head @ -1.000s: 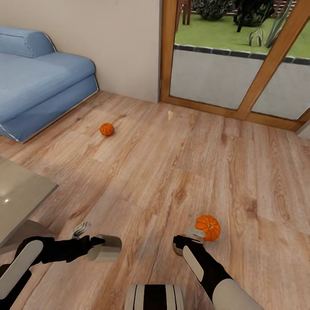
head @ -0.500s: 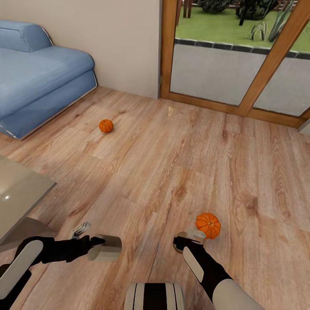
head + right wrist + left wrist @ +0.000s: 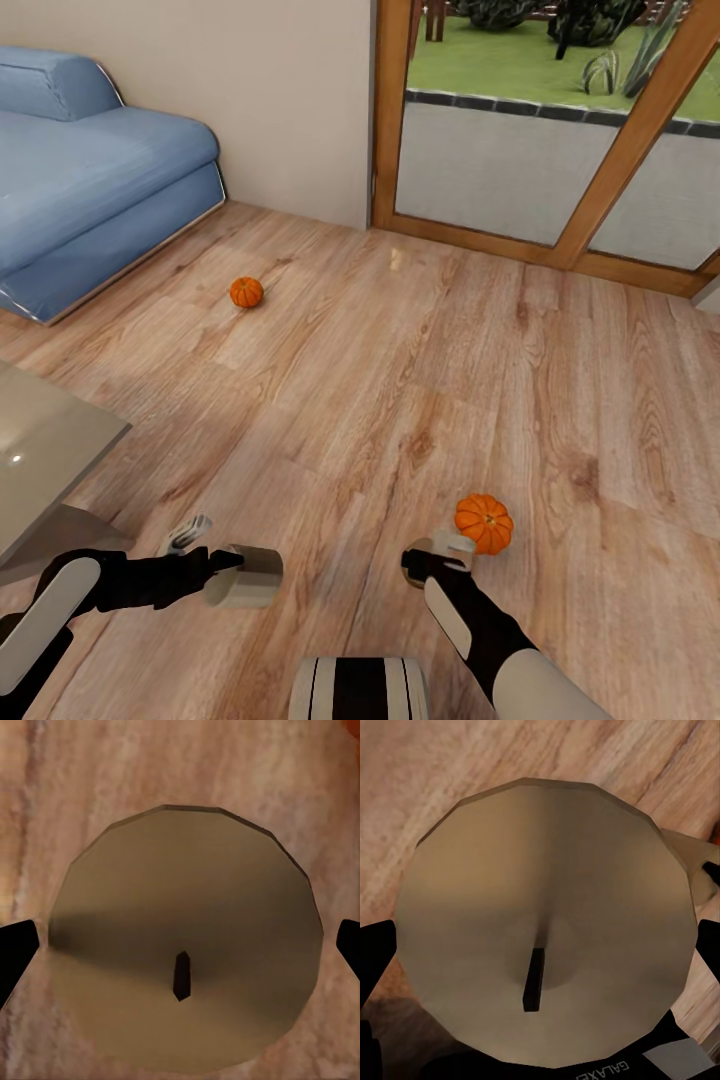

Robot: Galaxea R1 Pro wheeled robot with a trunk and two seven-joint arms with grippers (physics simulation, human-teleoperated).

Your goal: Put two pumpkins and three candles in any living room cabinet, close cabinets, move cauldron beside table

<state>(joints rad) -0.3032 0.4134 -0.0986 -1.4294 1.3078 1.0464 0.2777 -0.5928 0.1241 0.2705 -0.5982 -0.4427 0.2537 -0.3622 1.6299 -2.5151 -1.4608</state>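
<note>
The sofa (image 3: pixel 90 190) runs off the left edge, and only a corner of the table (image 3: pixel 50 450) shows. A candle (image 3: pixel 544 922) sits between each tool's fingers (image 3: pixel 375 956) in both wrist views. The far pale speck (image 3: pixel 396 259) is too small to identify.

Two pumpkins on the floor (image 3: pixel 380 400).
Near pumpkin (image 3: pixel 483 523) at five o'clock; far pumpkin (image 3: pixel 246 292) at ten, before the sofa (image 3: pixel 90 190).
</note>
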